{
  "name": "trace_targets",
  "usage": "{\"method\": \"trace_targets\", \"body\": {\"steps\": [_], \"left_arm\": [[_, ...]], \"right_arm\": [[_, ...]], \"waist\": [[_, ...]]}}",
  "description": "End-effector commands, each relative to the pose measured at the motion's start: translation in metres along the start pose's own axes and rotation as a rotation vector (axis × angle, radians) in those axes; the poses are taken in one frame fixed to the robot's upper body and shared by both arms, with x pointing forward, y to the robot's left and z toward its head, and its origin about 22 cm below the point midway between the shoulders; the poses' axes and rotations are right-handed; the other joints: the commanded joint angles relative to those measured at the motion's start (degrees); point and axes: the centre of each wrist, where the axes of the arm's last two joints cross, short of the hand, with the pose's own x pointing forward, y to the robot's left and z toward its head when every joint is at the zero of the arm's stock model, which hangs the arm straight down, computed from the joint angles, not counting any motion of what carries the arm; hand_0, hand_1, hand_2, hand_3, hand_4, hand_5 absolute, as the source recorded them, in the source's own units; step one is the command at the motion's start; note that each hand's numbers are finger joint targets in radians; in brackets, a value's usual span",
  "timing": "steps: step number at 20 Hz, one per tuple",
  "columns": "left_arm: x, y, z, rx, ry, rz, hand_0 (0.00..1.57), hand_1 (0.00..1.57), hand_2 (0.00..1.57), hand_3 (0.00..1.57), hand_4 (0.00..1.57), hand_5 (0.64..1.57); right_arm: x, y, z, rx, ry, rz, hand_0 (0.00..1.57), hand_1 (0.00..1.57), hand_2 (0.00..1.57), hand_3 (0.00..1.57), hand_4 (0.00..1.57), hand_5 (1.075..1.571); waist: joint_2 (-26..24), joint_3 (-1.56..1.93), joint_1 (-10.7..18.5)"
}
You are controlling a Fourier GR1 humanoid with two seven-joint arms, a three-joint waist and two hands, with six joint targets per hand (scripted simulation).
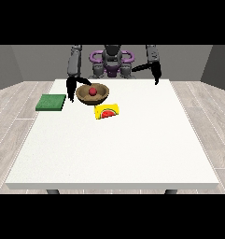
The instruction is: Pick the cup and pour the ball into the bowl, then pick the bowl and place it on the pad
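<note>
A brown bowl (92, 94) stands on the white table (114, 149) near its far edge, with a red ball (92, 91) inside it. Just in front of the bowl, a yellow cup (107, 111) with a watermelon print lies on its side. A green pad (51, 102) lies flat by the table's left edge. The hand at the view's left (72, 88) is at the bowl's left rim: its fingers point down beside the bowl and its thumb reaches along the back rim. The hand at the view's right (156, 75) hangs over the far right of the table with relaxed fingers, holding nothing.
The robot's torso (112, 63) stands behind the table's far edge. Grey floor surrounds the table on all sides. The table's near half and right side carry nothing in view.
</note>
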Motion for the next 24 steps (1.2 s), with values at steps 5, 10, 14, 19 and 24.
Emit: {"method": "trace_targets", "body": {"steps": [5, 10, 14, 19, 24], "left_arm": [[0.032, 0.003, -0.007, -0.055, -0.076, -0.003, 0.0, 0.0, 0.0, 0.0, 0.0, 1.566], [0.019, 0.018, -0.002, -0.034, -0.068, 0.007, 0.0, 0.0, 0.0, 0.0, 0.0, 1.566], [0.034, 0.008, -0.008, -0.081, -0.133, 0.018, 0.0, 0.0, 0.0, 0.0, 0.47, 1.564], [0.026, 0.005, -0.006, -0.093, -0.102, 0.035, 0.0, 0.0, 0.0, 0.0, 0.71, 1.515], [-0.002, 0.035, 0.007, -0.038, -0.007, 0.03, 0.0, 0.0, 0.0, 0.0, 0.96, 1.423]], "right_arm": [[-0.017, -0.008, -0.009, -0.071, -0.033, -0.026, 0.0, 0.0, 0.0, 0.0, 0.14, 1.564], [-0.046, 0.009, 0.016, -0.145, 0.19, -0.075, 0.0, 0.0, 0.0, 0.0, 0.46, 1.547], [-0.049, -0.033, 0.03, -0.264, 0.223, 0.307, 1.57, 1.57, 1.57, 1.09, 0.85, 1.505], [-0.034, -0.038, 0.019, -0.318, 0.207, 0.553, 1.57, 1.57, 1.57, 1.49, 0.93, 1.563], [-0.026, -0.013, 0.008, -0.314, 0.327, 0.594, 1.57, 1.57, 1.57, 1.05, 0.86, 1.567]], "waist": [[3.48, 0.06, 4.47], [3.49, 0.03, 2.81], [5.64, -0.17, 6.39], [4.04, -0.3, 7.62], [-2.94, -0.23, 4.44]]}}
